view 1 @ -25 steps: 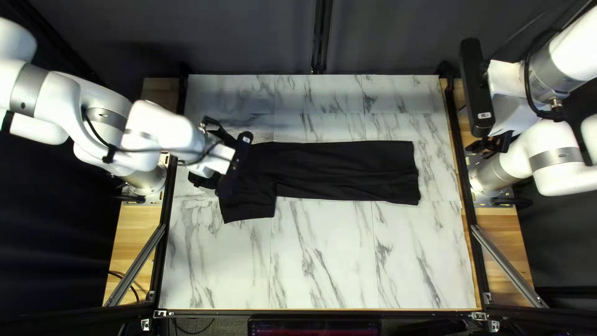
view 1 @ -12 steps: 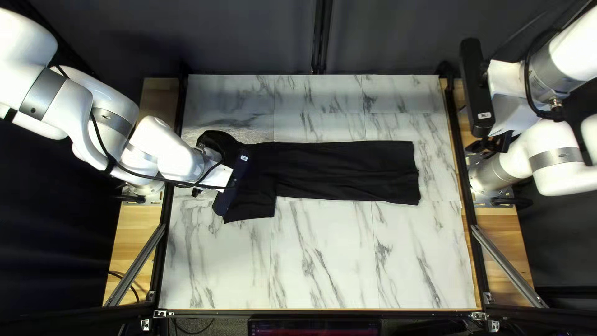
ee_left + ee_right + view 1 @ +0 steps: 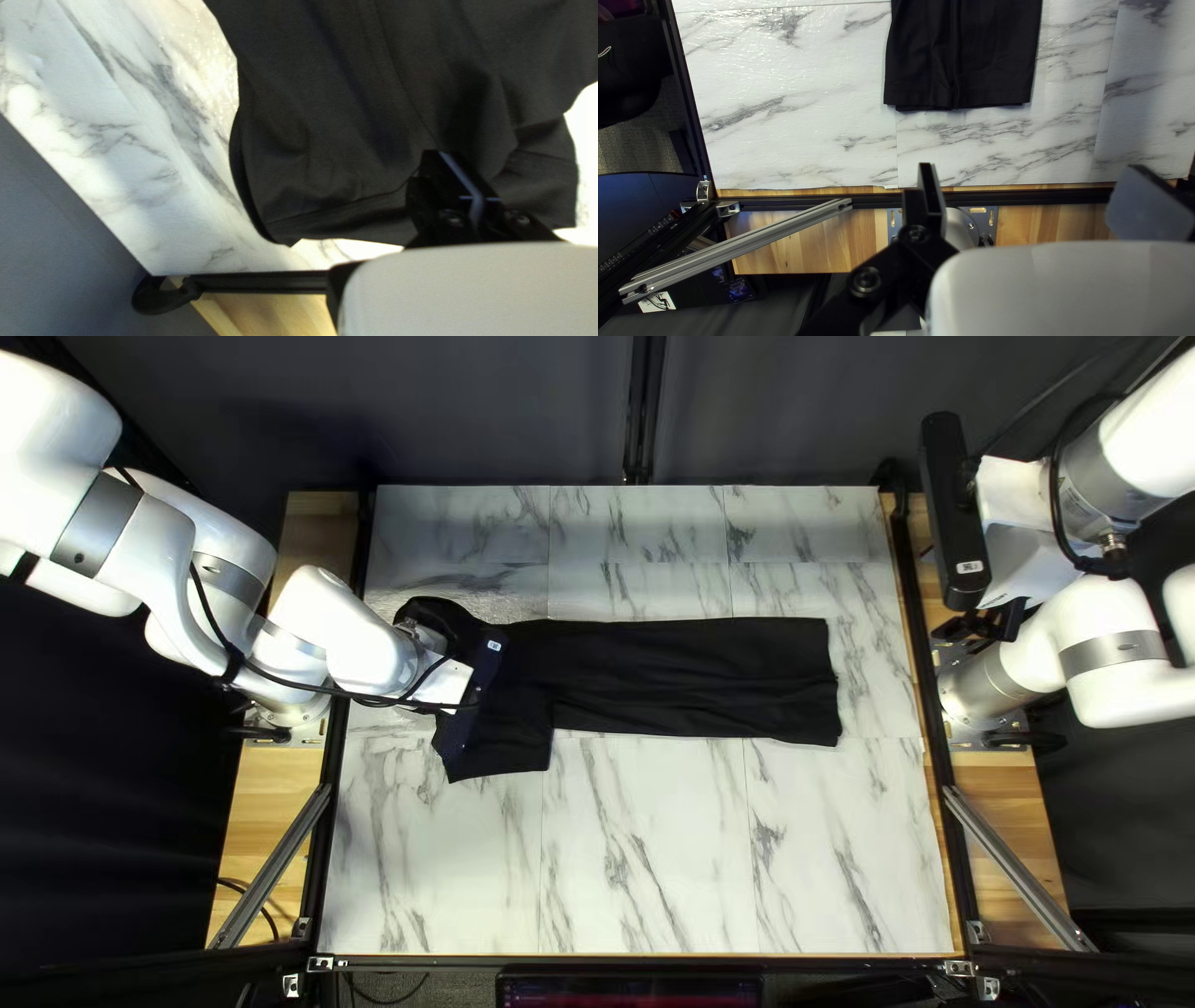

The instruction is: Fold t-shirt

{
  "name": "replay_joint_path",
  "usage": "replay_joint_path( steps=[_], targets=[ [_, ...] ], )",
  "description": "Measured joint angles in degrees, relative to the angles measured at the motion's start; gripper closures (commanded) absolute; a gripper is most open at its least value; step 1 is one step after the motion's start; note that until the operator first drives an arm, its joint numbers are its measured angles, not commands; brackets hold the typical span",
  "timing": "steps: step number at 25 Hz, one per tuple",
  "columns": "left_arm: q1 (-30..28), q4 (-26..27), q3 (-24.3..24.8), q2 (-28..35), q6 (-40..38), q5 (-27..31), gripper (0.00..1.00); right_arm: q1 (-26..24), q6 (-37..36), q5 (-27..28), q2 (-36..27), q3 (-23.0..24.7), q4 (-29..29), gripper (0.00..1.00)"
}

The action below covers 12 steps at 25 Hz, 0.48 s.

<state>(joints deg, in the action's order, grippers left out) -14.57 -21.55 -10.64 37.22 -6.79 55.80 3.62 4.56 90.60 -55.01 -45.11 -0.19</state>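
The black t-shirt (image 3: 697, 678) lies as a long folded strip, its sleeve end at the left of the top left view. My left gripper (image 3: 430, 639) is over that end, its fingertips hidden there. In the left wrist view, the left gripper (image 3: 450, 163) is shut on the t-shirt (image 3: 349, 124) near its edge, with creases running to the fingertips. Off the table's right edge, my right gripper (image 3: 984, 622) is away from the cloth. In the right wrist view, the right gripper (image 3: 1033, 166) stands open and empty, with the t-shirt's straight end (image 3: 965, 68) ahead of it.
The marble-patterned table (image 3: 672, 859) extends on both sides of the cloth. Dark frame rails (image 3: 927, 709) edge it, with slanted metal braces (image 3: 1015, 865) at both near corners. The camera bar on my left wrist (image 3: 479, 685) overhangs the sleeve end.
My left gripper has turned, and its black links beside the cloth no longer show. A rounded dark fold now shows next to it. My right arm and the strip's far end have not moved.
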Motion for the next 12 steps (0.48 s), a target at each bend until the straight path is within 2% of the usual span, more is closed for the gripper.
replay_joint_path(
  steps=[3,4,6,7,12],
  targets=[
    [-0.5,0.0,-0.8,0.8,0.3,1.2,1.0,0.0,0.0,0.0,0.0,0.0,0.0,0.0],
    [-0.6,-0.1,-0.8,1.1,0.4,1.4,0.95,0.0,0.0,0.0,0.0,0.0,0.0,0.0],
    [-0.9,-0.3,-0.9,1.0,0.4,1.4,0.09,0.0,0.0,0.0,0.0,0.0,0.0,0.0],
    [-1.0,-0.4,-0.9,0.7,0.3,1.2,0.0,0.0,0.0,0.0,0.0,0.0,0.0,0.0],
    [-1.4,0.5,-0.4,-2.4,0.7,-1.5,0.0,0.0,0.0,0.0,0.0,0.0,0.0,0.0]
  ],
)
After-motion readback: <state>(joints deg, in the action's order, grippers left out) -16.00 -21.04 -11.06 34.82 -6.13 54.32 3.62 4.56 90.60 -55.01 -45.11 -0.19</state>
